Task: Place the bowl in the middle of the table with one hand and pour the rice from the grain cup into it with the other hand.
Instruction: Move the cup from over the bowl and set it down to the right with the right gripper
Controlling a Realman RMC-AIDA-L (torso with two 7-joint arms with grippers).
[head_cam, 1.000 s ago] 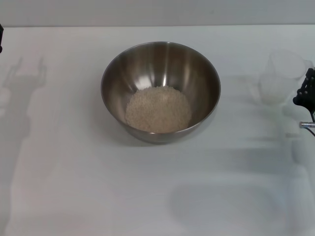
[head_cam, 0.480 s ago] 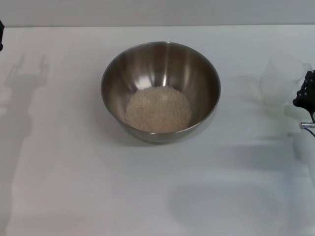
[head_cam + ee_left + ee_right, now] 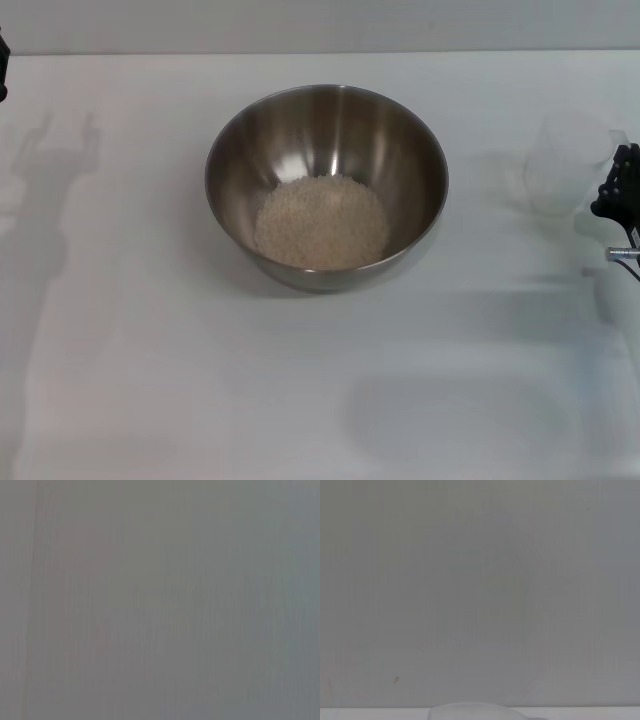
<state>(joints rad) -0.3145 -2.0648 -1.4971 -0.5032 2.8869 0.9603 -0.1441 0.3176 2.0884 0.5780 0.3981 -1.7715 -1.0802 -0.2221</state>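
at the far left edge of the head view only a dark sliver of the left tool (image 3: pixel 2 75) shows, parked well away from everything, and i cannot tell how its fingers stand. in the middle of the plain white matte worktop (image 3: pixel 140 380) sits the large round stainless-steel bowl (image 3: pixel 326 130), upright, with a loose off-white mound of rice (image 3: pixel 321 222) lying in its bottom. well to the right of it, apart from the bowl, is the small clear plastic grain cup (image 3: pixel 568 165), upright and looking empty, though it is faint against the white surface. just beside the cup, at the right edge, is the black right tool (image 3: pixel 618 190); whether its fingers are apart, together or clamped on the cup's handle cannot be told. both wrist views show little but blank grey. judging from this, placing and pouring are done and the step in hand is setting the cup down; the next move calls for letting go cleanly and pulling the arm clear without tipping the cup.
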